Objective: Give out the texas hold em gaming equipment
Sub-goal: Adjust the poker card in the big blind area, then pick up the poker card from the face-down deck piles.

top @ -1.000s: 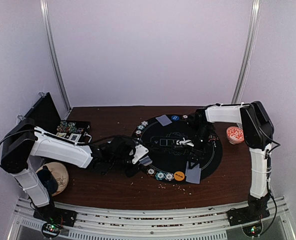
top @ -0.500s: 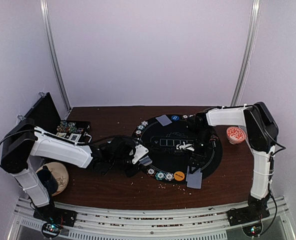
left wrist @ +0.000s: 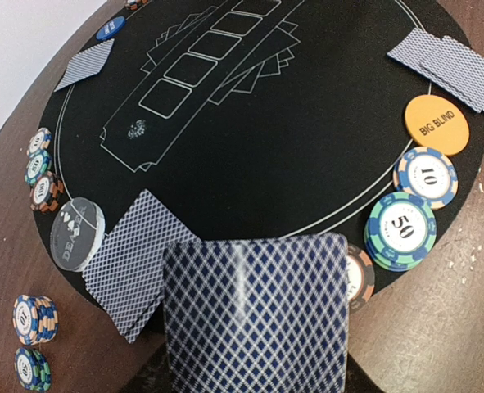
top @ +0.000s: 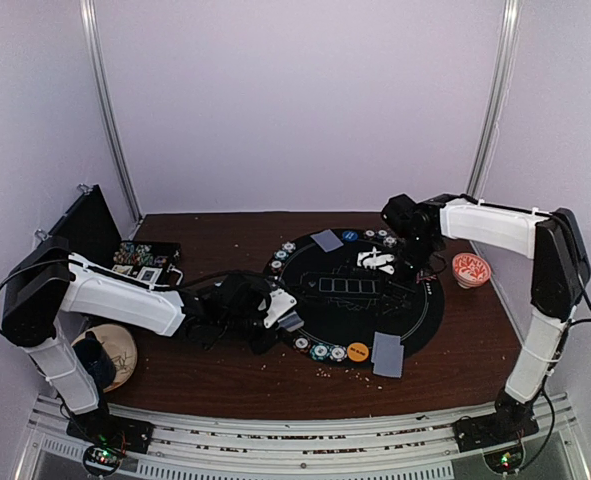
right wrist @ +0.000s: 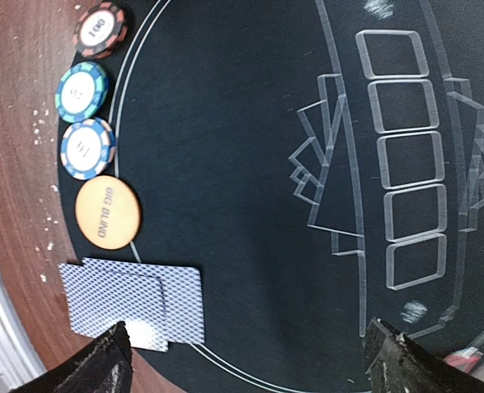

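Observation:
My left gripper (top: 278,310) is at the black mat's left edge, shut on a deck of blue-backed cards (left wrist: 258,311) that hides its fingers. Two cards (left wrist: 131,262) lie on the mat beside a clear dealer button (left wrist: 78,233). My right gripper (top: 377,262) hangs open over the far right of the mat with nothing between its fingers (right wrist: 102,368). Below it, two overlapping cards (right wrist: 135,307) lie at the mat's near right edge, next to the orange Big Blind disc (right wrist: 108,211) and striped chips (right wrist: 86,147). Another card (top: 327,240) and a blue disc (top: 350,236) lie at the far edge.
The round black mat (top: 425,305) fills the table's middle. A red-and-white bowl (top: 469,268) stands to its right. A chip case (top: 145,258) sits at back left and a round wooden plate (top: 110,352) at front left. Loose chip stacks (left wrist: 35,319) stand off the mat's left edge.
My right gripper has lifted off the cards at the near right edge, pulled back toward the far side and opened wide. The left gripper has not moved.

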Controlling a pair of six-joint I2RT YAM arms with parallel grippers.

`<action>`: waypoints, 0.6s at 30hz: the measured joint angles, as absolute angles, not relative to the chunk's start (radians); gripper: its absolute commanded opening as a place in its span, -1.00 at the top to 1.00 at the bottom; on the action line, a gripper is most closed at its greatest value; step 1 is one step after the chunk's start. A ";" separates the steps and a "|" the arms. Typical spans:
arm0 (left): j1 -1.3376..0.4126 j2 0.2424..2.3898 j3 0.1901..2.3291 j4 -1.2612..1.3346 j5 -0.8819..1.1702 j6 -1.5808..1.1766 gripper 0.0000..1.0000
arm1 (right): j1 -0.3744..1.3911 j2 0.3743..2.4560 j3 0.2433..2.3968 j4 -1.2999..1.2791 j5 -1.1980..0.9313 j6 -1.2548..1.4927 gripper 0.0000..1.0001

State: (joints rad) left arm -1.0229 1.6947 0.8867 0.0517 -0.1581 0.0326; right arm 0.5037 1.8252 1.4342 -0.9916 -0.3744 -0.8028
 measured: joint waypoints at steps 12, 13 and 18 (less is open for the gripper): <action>-1.023 1.695 0.887 0.052 -0.161 0.033 0.65 | 0.512 1.599 1.277 -0.668 -0.415 -0.617 -1.00; -1.023 1.695 0.887 0.052 -0.161 0.033 0.65 | 0.514 1.612 1.290 -0.653 -0.441 -0.588 -1.00; -1.023 1.695 0.887 0.052 -0.161 0.033 0.65 | 0.546 1.745 1.408 -0.607 -0.582 -0.443 -1.00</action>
